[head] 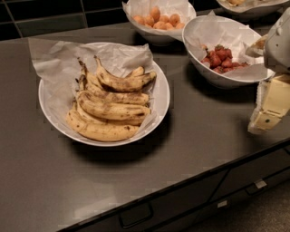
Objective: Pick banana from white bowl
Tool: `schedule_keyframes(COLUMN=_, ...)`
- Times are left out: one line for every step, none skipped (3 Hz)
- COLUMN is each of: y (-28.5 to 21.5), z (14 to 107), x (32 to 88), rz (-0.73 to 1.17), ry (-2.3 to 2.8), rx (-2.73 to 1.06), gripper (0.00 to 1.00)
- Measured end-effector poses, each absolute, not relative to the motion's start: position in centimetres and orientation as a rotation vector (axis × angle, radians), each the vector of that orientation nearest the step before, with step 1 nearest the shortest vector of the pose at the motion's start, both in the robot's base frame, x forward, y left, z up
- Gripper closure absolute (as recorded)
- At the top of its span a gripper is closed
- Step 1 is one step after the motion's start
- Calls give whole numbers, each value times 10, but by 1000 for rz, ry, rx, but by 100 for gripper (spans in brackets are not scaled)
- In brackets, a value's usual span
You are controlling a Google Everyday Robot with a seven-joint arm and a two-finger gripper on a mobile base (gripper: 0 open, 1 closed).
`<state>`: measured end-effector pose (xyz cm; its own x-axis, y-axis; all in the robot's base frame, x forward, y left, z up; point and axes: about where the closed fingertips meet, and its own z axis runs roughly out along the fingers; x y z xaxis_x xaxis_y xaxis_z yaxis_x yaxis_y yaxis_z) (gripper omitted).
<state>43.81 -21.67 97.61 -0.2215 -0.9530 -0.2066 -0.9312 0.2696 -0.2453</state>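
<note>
The white bowl (163, 97) is wide and shallow, lined with crumpled white paper, and stands on the left half of the dark counter. It holds several ripe yellow bananas with brown blotches. The banana (119, 83) lies on top at the back of the pile, strongly curved, its long dark stem pointing up and left and its brown end to the right. My gripper (263, 123) is at the right edge of the view, well to the right of the bowl, above the counter top and in front of the berry bowl. It holds nothing that I can see.
A deeper white bowl with red berries (223, 59) stands at the back right. A white bowl with orange round fruits (158, 20) stands behind it. Another bowl (247, 5) shows at the top right. The counter's front edge (190, 179) runs diagonally, with drawers below.
</note>
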Motion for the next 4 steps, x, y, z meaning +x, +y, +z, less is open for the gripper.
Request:
schedule_keyframes(y=-217, z=976, x=438, rz=-98, ry=2232, rx=-1725, gripper=0)
schedule_keyframes(y=-209, z=977, x=447, rz=-93, ry=2211, rx=-1736, gripper=0)
schedule_keyframes(y=-169, z=977, x=474, rz=-70, ry=2126, rx=-1822, gripper=0)
schedule_keyframes(y=-113, z=974, x=500, rz=-24, ry=2008, rx=-1950, gripper=0)
